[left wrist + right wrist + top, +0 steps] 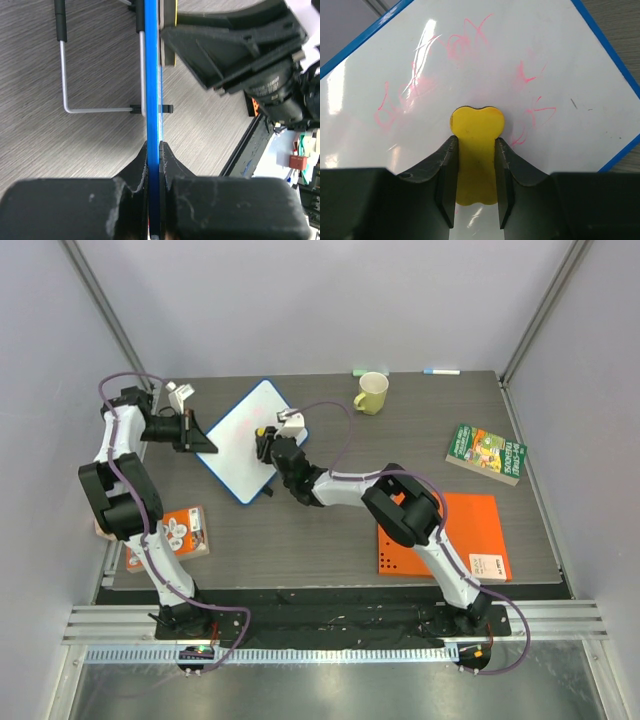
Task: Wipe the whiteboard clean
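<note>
Right wrist view shows the right gripper [475,146] clamped narrowly on a smooth yellow bone-shaped eraser [476,127] pressed to the glossy whiteboard [530,45], which is smeared with faint pink-red marks, its thin blue rim [151,75] pinched by the closed left gripper [154,152], at the left rear of the dark wood-grain table [330,540] between pale walls [300,300].

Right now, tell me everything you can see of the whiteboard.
The whiteboard is a glossy white rectangle with a thin blue rim and rounded corners, set diagonally at the far left of the table. Faint, smeared red marks cover its face. A wire stand shows at its back. The left gripper clamps its rim; the right gripper presses a yellow eraser on its face.
</note>
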You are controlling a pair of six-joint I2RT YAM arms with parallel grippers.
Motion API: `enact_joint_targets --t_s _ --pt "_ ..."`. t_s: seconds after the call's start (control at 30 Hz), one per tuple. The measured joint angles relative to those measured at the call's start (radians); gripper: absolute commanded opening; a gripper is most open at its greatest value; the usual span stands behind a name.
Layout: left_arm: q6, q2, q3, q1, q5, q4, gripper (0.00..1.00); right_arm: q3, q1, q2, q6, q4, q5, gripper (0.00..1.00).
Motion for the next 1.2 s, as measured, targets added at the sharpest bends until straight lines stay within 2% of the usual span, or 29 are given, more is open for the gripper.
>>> enact_joint_targets --t_s 0.3,0.67,0.83,1.2 --pt "0.034 0.002 0.021 0.0 -0.011 -0.035 0.0 -0.111 0.079 -0.014 0.021 0.146 0.046 0.01" --pt "0.045 0.005 0.031 -0.011 -0.016 -0.051 0.0 -0.127 0.098 -0.019 0.094 0.147 0.15 0.01" --pt "0.077 0.031 0.068 -0.024 -0.017 -0.082 0.0 -0.142 0.072 -0.026 0.129 0.114 0.183 0.01" --pt "0.085 0.046 0.074 -0.023 -0.018 -0.086 0.0 -0.051 -0.047 -0.005 0.147 0.037 0.099 0.01"
